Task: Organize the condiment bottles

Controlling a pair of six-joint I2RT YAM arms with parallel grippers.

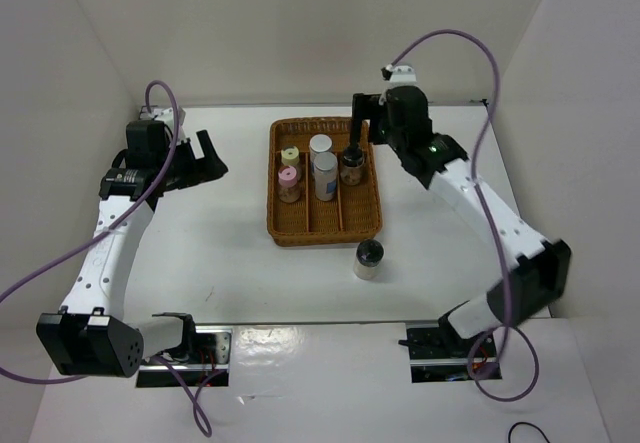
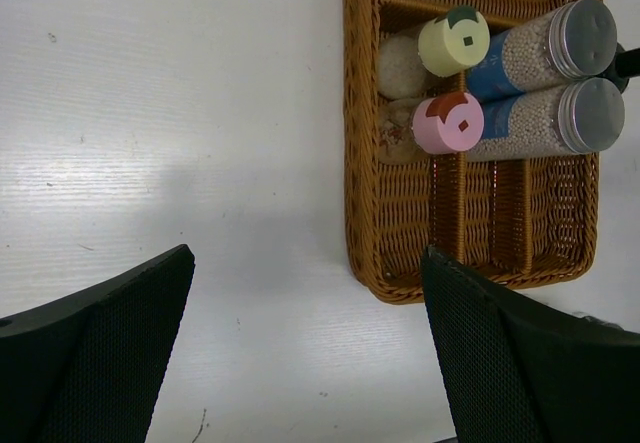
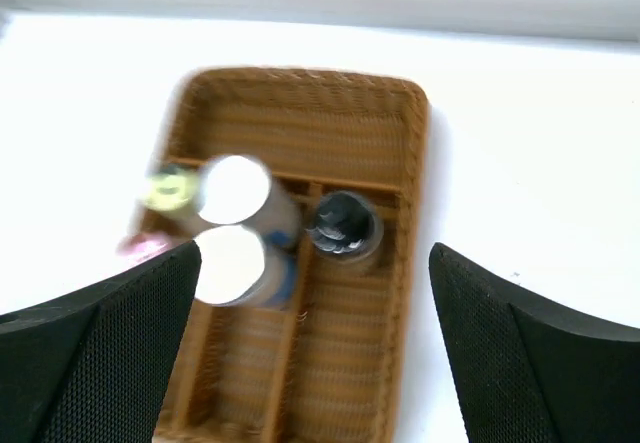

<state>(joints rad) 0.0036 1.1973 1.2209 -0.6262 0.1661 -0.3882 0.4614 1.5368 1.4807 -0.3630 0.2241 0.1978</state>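
Five condiment bottles stand in the brown wicker tray (image 1: 300,231): the pale yellow cap (image 1: 290,155) and pink cap (image 1: 288,176) in the left lane, the white cap (image 1: 320,144) and silver cap (image 1: 325,163) in the middle lane, and one black cap (image 1: 352,154) in the right lane. The second black-capped bottle (image 1: 369,256) stands on the table by the tray's near right corner. My right gripper (image 1: 361,121) is open and empty above the tray's far right; its view shows the black cap (image 3: 343,225) between the fingers. My left gripper (image 1: 211,158) is open and empty left of the tray.
The left wrist view shows the tray's near rim (image 2: 362,213), the yellow cap (image 2: 454,41) and the pink cap (image 2: 448,123), with bare white table to its left. White walls enclose the table at the back and both sides. Purple cables loop over both arms.
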